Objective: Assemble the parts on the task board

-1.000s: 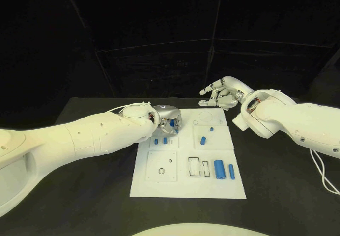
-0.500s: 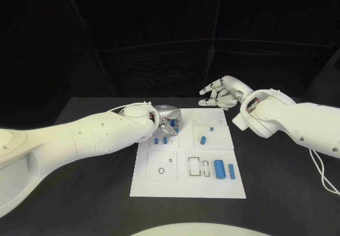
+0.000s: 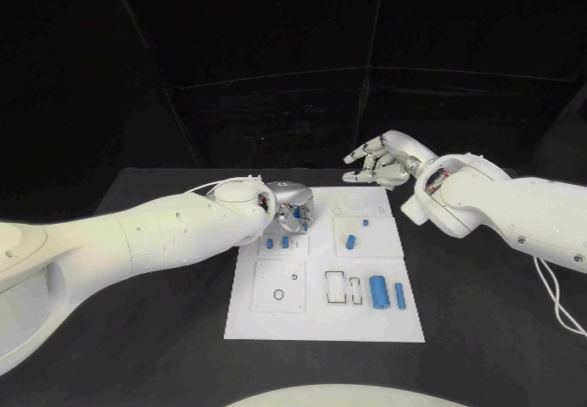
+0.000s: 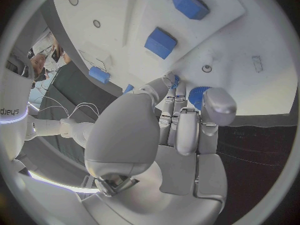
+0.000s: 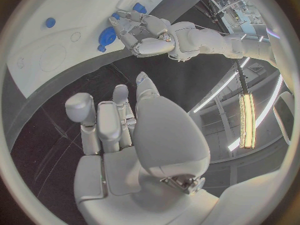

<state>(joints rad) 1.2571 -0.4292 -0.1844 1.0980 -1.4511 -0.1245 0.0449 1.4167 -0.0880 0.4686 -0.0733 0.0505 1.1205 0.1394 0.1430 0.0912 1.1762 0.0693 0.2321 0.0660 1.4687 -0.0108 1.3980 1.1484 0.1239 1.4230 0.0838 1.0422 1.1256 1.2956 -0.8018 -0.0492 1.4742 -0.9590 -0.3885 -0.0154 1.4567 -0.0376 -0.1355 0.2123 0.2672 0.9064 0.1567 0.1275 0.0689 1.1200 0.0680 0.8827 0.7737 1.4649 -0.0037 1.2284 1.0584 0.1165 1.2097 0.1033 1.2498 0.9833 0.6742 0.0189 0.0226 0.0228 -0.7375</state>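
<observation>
The white task board (image 3: 321, 320) lies in the middle of the black table. My left hand (image 3: 291, 212) hovers over the board's far left corner and grips a round blue part (image 4: 197, 95) in its closed fingers; the right wrist view shows that part (image 5: 107, 36) too. My right hand (image 3: 384, 163) hangs above the board's far edge with its fingers loosely bent and nothing in them. Two small blue parts (image 3: 276, 242) stand in the board just below the left hand. A blue peg (image 3: 350, 242) sits to their right, and a blue cylinder (image 3: 379, 292) lies nearer me.
A thin blue bar (image 3: 400, 295) lies beside the cylinder near the board's right edge. Two empty rectangular slots (image 3: 335, 288) are to the left of the cylinder. Bare black table (image 3: 147, 339) surrounds the board on both sides.
</observation>
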